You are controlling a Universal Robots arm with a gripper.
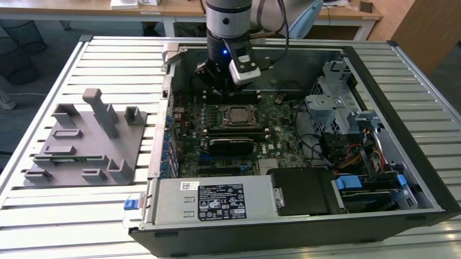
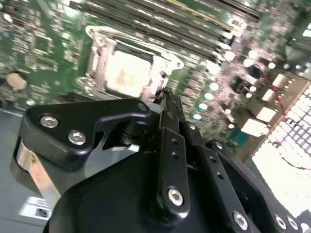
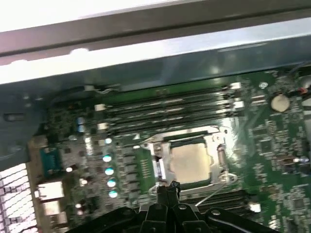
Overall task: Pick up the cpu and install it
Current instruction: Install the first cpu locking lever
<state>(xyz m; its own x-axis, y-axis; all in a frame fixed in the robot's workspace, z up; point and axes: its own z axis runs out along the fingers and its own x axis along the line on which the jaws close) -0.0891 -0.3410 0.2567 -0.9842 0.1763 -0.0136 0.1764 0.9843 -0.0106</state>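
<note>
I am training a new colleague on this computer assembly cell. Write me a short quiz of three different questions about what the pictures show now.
1. True or false: the cpu sits in its socket on the motherboard.
2. Multiple choice: where is the gripper? A) above the grey fixture tray; B) inside the computer case, close beside the cpu socket; C) over the power supply.
3. Fill in: on the exterior view's left, outside the case, a grey ____ tray lies on the table.

Key
1. True; the pale metal top shows in both wrist views.
2. B
3. fixture
</note>
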